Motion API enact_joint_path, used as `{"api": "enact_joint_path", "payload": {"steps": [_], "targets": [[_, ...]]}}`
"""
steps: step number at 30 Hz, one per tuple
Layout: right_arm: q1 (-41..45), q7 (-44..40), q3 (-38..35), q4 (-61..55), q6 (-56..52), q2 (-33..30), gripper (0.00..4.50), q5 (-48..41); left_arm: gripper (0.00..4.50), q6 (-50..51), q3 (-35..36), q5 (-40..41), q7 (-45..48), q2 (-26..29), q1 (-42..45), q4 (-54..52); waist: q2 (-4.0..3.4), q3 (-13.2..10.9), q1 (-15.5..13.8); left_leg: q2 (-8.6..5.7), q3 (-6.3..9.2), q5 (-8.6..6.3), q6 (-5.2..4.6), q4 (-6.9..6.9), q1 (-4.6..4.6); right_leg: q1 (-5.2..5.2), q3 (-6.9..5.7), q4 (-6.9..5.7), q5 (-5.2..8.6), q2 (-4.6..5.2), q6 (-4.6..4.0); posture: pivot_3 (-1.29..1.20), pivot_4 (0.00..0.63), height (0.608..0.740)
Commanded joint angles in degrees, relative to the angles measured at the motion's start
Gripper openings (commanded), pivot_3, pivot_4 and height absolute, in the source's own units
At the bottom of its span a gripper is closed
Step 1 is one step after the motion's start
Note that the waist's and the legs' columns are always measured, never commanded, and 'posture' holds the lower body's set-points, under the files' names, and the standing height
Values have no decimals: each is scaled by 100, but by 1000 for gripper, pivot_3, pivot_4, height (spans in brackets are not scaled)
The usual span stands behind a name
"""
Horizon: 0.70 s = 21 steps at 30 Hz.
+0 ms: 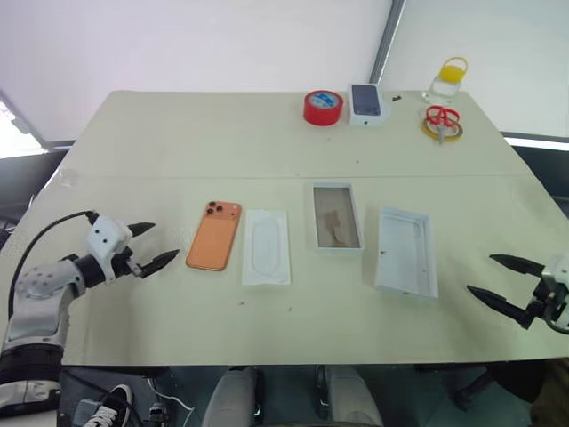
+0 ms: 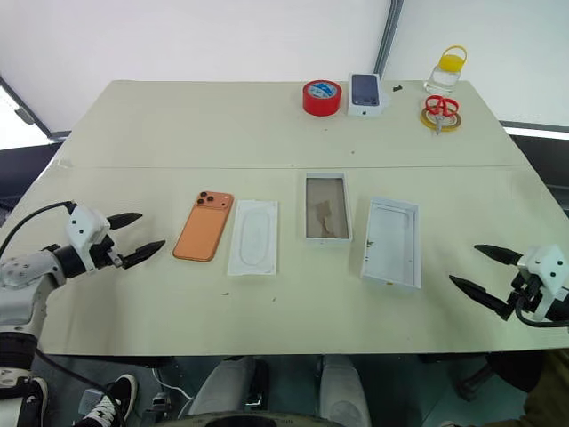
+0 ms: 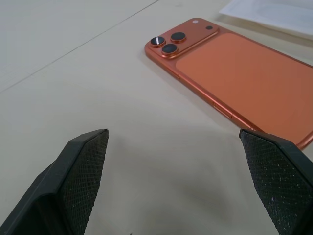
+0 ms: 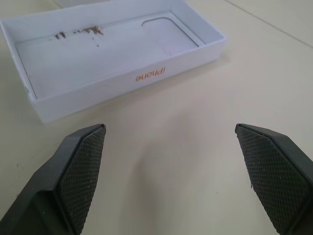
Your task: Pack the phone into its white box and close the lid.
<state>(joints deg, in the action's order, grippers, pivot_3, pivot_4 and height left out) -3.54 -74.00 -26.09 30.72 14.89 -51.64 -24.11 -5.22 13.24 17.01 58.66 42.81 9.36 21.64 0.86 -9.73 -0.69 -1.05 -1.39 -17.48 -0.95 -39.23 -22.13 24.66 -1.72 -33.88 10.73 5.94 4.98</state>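
Phone [image 1: 214, 236] is lying back-up on the table [image 1: 178, 142], camera cluster at its far end, and everything else is being placed off it. Flat white insert [image 1: 267, 246] with an oval recess is sitting just beside the phone on its right, apart from it. White box [image 1: 337, 218] is lying next past the insert, open side up, tan floor showing, nothing in it. Lid [image 1: 406, 251] is resting farthest right of the phone in that row, hollow side up, slightly angled, a few brown marks inside. Left gripper [image 1: 148, 245] is hovering just left of the phone, fingers [image 3: 83, 171] standing wide apart, gripping nothing, not touching the phone. Right gripper [image 1: 496, 277] is hanging well to the right of the phone, beyond the lid, also spread wide and holding nothing. Far behind the phone, near the table's back edge, a red tape roll [image 1: 323, 107], a white phone box with a dark phone [image 1: 365, 102] pictured on top, red scissors [image 1: 441, 120] on a yellow ring and a yellow-lidded jar [image 1: 448, 78] are sitting.
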Motion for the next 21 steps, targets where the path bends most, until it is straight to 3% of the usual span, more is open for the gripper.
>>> {"api": "enact_joint_path", "payload": {"steps": [1,21], "targets": [[21,-9,-189,11,105,-106,4431,-56,4500,-51,204,164,74,91,-134,-251,0,0,1,0,0,0,0,0,0,0,0,0,0,0,0,0,150,740],[310,220,120,-248,5,10,4431,49,4500,-749,140,-95,-316,19,-57,-236,-1,0,-3,1,0,0,1,1,0,2,0,0,0,12,0,0,150,740]]}}
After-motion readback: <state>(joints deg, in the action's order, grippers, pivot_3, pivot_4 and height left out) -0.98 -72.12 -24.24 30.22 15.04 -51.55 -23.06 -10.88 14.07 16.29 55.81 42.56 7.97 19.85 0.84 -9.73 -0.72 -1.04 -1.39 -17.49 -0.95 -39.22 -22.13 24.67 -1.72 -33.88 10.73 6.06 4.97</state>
